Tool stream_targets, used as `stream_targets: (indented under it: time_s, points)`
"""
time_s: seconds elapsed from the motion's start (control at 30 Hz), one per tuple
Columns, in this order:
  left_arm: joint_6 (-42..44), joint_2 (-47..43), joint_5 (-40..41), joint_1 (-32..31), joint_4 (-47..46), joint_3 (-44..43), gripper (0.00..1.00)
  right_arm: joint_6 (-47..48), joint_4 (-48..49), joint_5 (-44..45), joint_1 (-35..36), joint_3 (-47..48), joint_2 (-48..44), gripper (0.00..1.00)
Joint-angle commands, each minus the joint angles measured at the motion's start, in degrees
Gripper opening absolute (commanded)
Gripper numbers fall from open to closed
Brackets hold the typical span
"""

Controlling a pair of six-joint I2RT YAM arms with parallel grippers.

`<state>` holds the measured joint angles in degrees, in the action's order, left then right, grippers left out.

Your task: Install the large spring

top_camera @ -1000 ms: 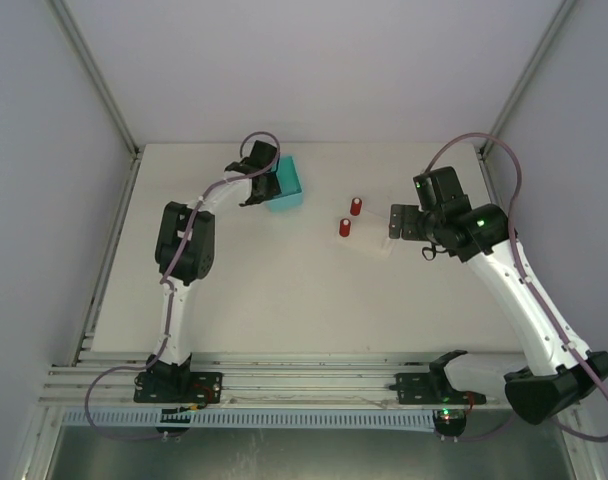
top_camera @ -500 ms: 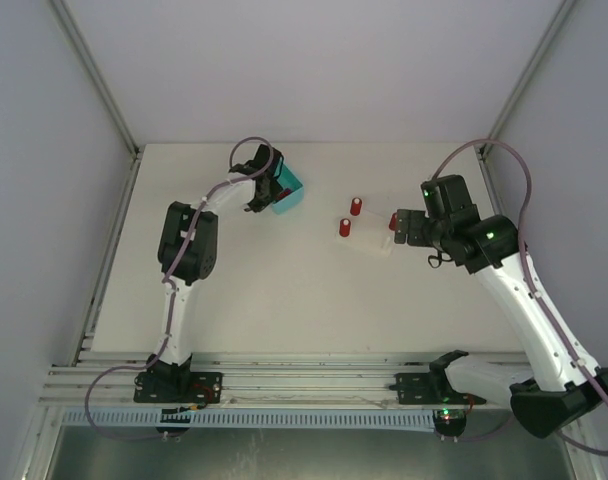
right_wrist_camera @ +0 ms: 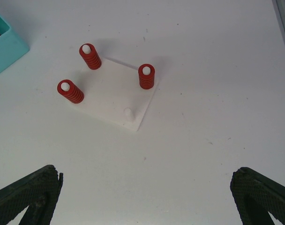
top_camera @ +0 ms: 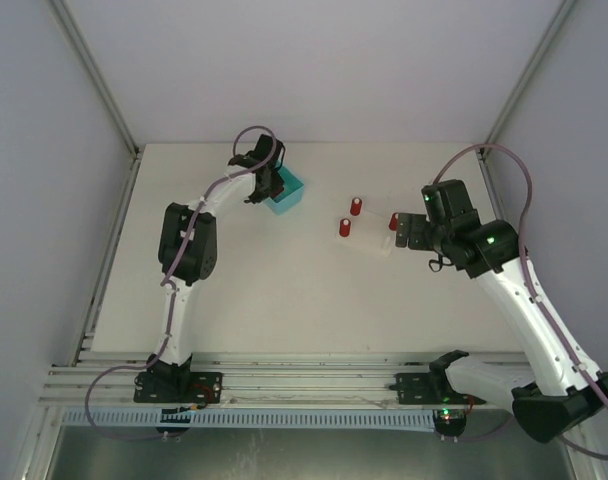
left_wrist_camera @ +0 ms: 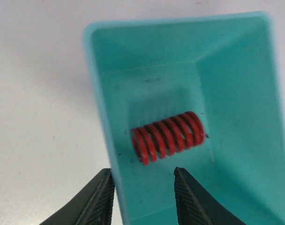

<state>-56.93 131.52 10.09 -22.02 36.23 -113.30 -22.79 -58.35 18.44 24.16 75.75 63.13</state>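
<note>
Red spring (left_wrist_camera: 167, 137) loose in teal bin (left_wrist_camera: 236, 70) — left gripper (left_wrist_camera: 142, 187) astride its wall

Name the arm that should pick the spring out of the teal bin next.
Left. The left hand is at the teal bin, fingers straddling one wall, the red spring lying just ahead. The right hand hangs open above the white plate.
</note>
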Motion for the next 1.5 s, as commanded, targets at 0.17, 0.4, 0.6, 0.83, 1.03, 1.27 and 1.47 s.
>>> stream_targets:
  time_s: [0.17, 0.4, 0.6, 0.83, 1.03, 1.27, 1.47]
  points:
    - [42.1, -6.5, -14.0, 0.9, -7.5, 0.7, 0.40, -1.7, 0.2, 0.2, -0.1, -1.8, -3.1, 0.99]
    - [54.7, 1.2, -14.2, 1.2, -2.3, -8.1, 0.42, -1.0, -0.8, 0.7, -0.1, -1.1, -3.7, 0.99]
    - [65.9, 6.2, -12.4, 2.3, -2.1, -13.0, 0.43, -1.2, -1.9, 0.5, -0.1, -0.7, -4.4, 0.99]
    - [72.0, 8.5, -6.6, 2.2, -3.9, -13.5, 0.44, -0.8, -4.1, 0.4, -0.1, 1.0, -4.3, 0.99]
    - [76.4, 10.9, -0.3, 1.3, -5.7, -13.4, 0.44, 0.3, -5.0, -0.1, -0.1, 3.1, -2.8, 0.99]
    - [78.8, 14.5, 2.7, 0.2, -8.1, -14.3, 0.44, 1.8, -5.8, -0.3, -0.1, 6.2, -0.8, 0.99]
    - [77.8, 17.5, 3.5, 0.3, -8.7, -15.2, 0.48, 1.2, -7.0, -0.4, -0.1, 7.7, -0.4, 1.00]
